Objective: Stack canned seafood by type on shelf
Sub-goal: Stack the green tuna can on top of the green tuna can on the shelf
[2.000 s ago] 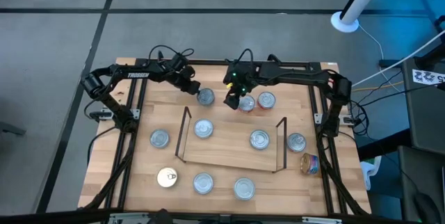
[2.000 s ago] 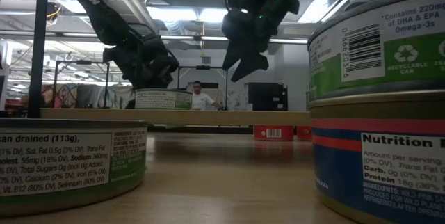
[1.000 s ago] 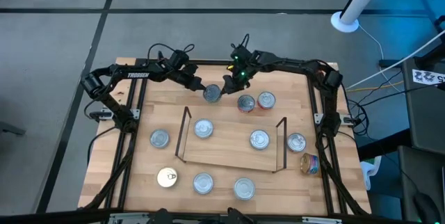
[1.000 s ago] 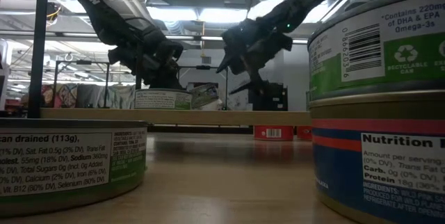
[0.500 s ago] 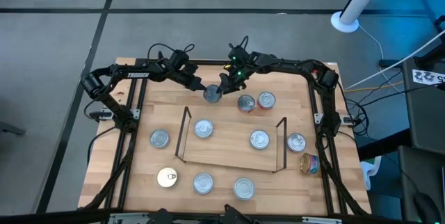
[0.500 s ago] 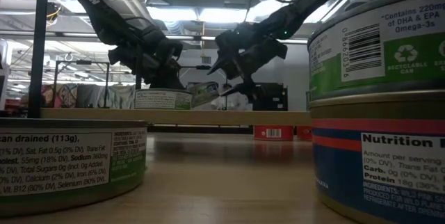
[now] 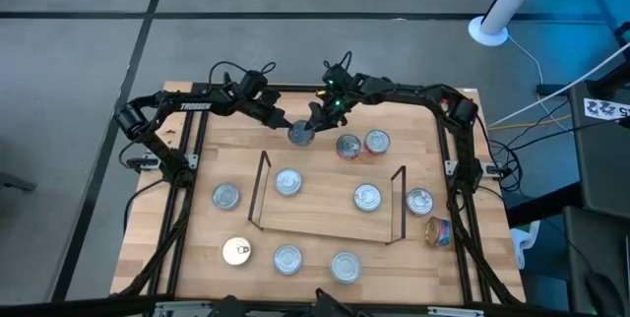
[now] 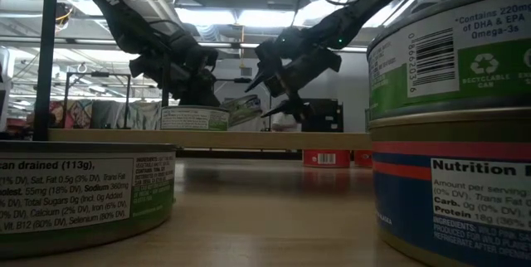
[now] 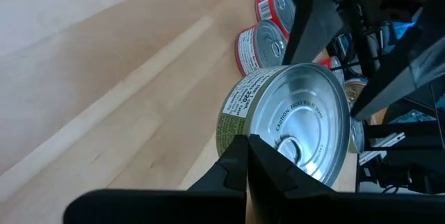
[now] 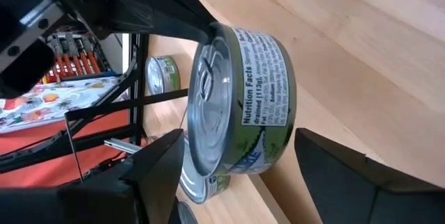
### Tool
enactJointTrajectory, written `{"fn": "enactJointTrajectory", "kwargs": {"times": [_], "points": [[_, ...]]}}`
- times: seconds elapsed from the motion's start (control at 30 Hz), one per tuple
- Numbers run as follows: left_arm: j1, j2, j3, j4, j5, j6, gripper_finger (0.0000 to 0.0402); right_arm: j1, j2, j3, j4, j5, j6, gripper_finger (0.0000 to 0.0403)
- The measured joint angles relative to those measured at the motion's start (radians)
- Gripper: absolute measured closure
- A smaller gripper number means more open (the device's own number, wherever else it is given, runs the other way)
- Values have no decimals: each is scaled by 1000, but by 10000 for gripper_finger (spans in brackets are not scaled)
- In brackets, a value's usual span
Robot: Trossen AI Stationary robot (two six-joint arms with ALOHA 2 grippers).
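Note:
A silver-topped, green-labelled tin (image 7: 300,135) hangs tilted in the air near the table's far edge, held by my left gripper (image 7: 285,124). The low view shows the tin (image 8: 244,111) above the shelf board (image 8: 207,138). My right gripper (image 7: 314,123) is open. Its fingers stand on either side of the tin (image 10: 240,109), with gaps showing between them and it. The shelf (image 7: 330,221) carries two silver tins (image 7: 287,181) (image 7: 367,197). Two red-labelled tins (image 7: 348,147) (image 7: 377,141) rest on the table behind it. My left gripper (image 9: 247,156) pinches the tin at the part of its rim (image 9: 240,137) nearest the gripper. One finger (image 9: 278,175) lies over the silver lid and the other (image 9: 222,175) on the far side of the rim. It comes from the table's left. The tin is lifted clear and tilted.
Silver tins sit on the table at the shelf's left (image 7: 226,196) and right (image 7: 419,201) and along the near edge (image 7: 287,258) (image 7: 346,266). A gold-topped tin (image 7: 236,250) and one on its side (image 7: 439,230) are there too. Large tins (image 8: 452,118) fill the low view's foreground.
My right gripper has moved a little toward the table's left and down, closing in on the tin until its open fingers stand on either side of it. My left gripper has raised the tin and moved it a little toward the table's right.

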Motion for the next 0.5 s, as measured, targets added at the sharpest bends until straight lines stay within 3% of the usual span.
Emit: {"fn": "enactJointTrajectory", "kwargs": {"times": [0.3,0.5], "points": [[-2,0,2,35,0,3,401,30,14,0,34,-1,-4,135],[-2,0,2,31,1,7,401,35,14,0,51,8,-4,198]]}}
